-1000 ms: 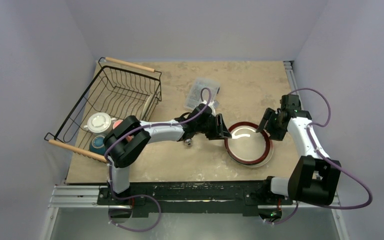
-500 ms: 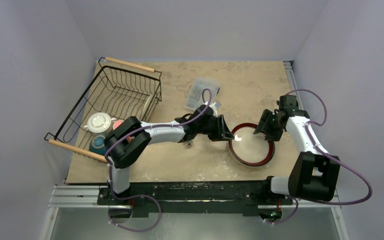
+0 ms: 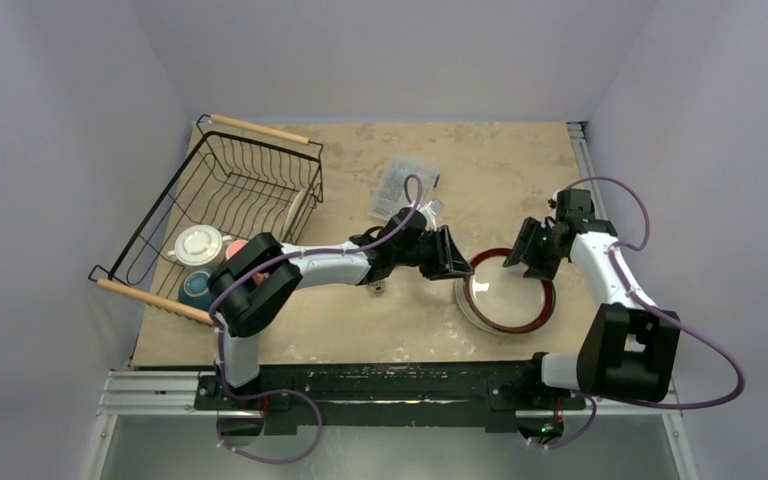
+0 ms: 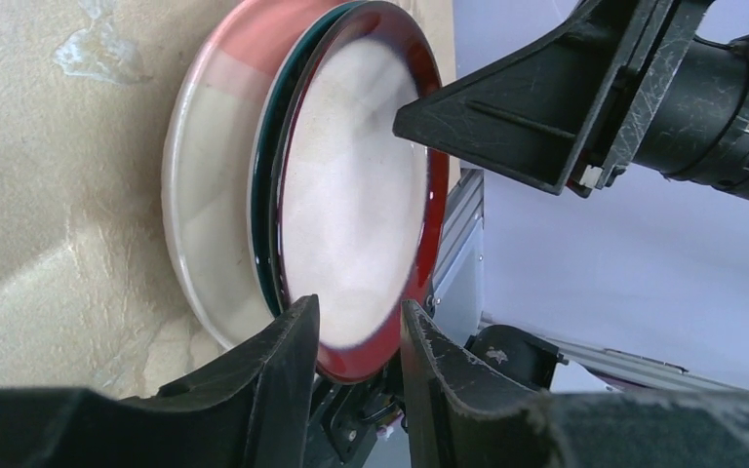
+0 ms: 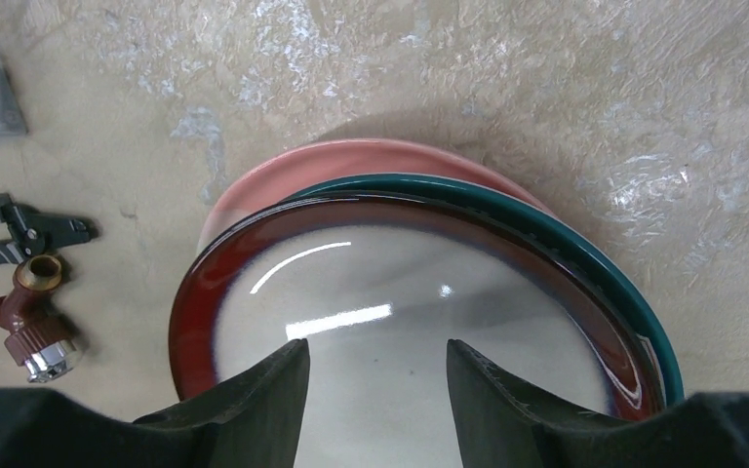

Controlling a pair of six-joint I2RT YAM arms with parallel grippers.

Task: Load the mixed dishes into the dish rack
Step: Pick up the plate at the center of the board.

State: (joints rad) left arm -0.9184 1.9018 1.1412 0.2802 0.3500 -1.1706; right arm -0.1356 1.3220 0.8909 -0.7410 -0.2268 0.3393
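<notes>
The left gripper (image 4: 358, 317) is open near the rim of the likely slick, brittle red-rimmed cream ceramic plate (image 4: 361, 195); the right gripper (image 5: 375, 349) is gaping.

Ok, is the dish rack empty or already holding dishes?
Not empty: the dish rack holds a white cup, a teal dish and a cream plate standing on edge.

Three plates (image 5: 390, 292), maybe four racked dishes (image 3: 197, 245)

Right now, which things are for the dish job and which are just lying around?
For the job: red-rimmed plate, teal-rimmed plate, pink plate, dish rack, white cup, teal bowl.
Just lying about: clear plastic box, pliers, brass valve.
</notes>
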